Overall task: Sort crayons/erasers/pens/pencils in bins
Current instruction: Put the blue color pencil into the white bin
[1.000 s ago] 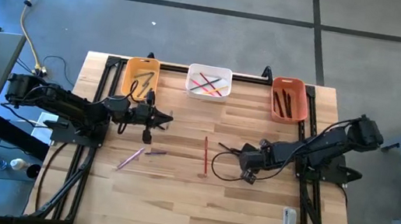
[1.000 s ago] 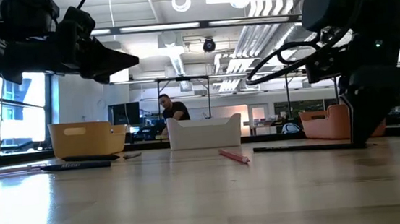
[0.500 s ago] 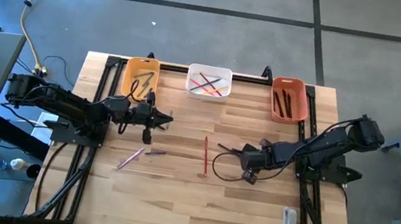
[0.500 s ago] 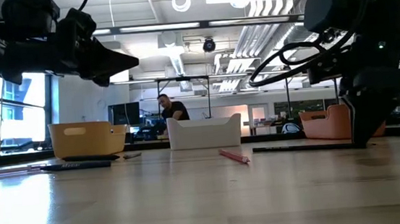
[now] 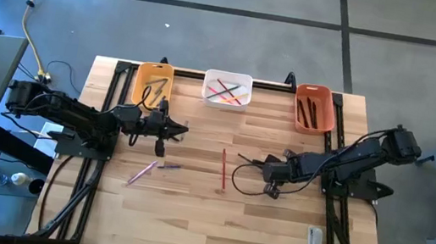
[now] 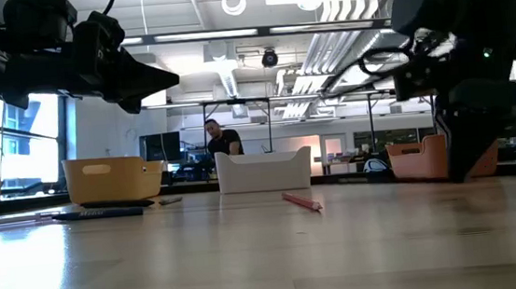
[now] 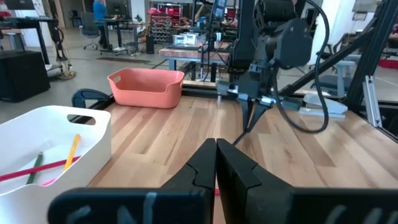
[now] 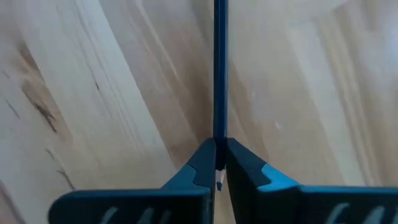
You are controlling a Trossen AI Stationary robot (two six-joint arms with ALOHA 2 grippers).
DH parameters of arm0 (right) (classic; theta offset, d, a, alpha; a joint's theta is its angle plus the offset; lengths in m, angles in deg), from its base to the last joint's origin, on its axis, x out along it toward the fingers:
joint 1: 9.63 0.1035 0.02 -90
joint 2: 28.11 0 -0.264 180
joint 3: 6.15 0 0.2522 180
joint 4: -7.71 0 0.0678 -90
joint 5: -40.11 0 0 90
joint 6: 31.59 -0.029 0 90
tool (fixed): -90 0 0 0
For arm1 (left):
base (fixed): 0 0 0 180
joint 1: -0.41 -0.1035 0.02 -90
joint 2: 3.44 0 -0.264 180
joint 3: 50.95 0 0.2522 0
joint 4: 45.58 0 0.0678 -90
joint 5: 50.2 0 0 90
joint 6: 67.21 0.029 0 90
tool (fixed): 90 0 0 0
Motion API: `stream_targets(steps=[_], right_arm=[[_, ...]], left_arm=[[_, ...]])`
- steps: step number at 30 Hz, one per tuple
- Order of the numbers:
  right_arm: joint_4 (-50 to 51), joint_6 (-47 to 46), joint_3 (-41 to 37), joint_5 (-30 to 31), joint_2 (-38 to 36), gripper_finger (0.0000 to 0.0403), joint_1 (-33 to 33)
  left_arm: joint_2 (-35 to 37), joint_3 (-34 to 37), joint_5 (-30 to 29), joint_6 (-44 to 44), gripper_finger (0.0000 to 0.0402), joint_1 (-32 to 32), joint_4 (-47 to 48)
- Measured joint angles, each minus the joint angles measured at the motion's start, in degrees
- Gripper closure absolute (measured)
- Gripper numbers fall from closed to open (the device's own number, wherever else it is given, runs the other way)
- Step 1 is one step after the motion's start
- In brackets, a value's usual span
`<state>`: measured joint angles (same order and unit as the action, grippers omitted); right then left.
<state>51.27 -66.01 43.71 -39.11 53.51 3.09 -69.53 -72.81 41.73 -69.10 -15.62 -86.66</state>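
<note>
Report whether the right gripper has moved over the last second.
Yes. The right gripper, shut on a pencil, has lifted slightly off the table, judged against the red-orange bin behind it.

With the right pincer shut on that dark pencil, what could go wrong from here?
1. The right pincer pinches the dark pencil at one end only, so it may pivot or slip out in transit.
2. The red pencil lies close by on the table; a low swing might knock it.

1. The pale wooden table top [image 5: 188, 212] showed smooth, grained planks.
2. The white rounded plastic bin [image 7: 56, 134] looked glossy.
3. The slim dark pencil [image 8: 219, 68] appeared smooth, faintly shiny.
</note>
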Motion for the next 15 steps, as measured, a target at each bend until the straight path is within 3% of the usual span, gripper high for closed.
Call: stream_targets(steps=[10, 15], right_arm=[[2.09, 0.09, 3.91, 1.72, -4.78, 0.0392, 0.48], [6.03, 4.39, 9.79, 6.77, -5.02, 0.0392, -1.60]], left_arm=[[0.01, 0.00, -0.20, -2.00, 0.0401, 0.00, 0.04], [0.01, 0.00, -0.16, -2.75, 0.0401, 0.12, -0.72]])
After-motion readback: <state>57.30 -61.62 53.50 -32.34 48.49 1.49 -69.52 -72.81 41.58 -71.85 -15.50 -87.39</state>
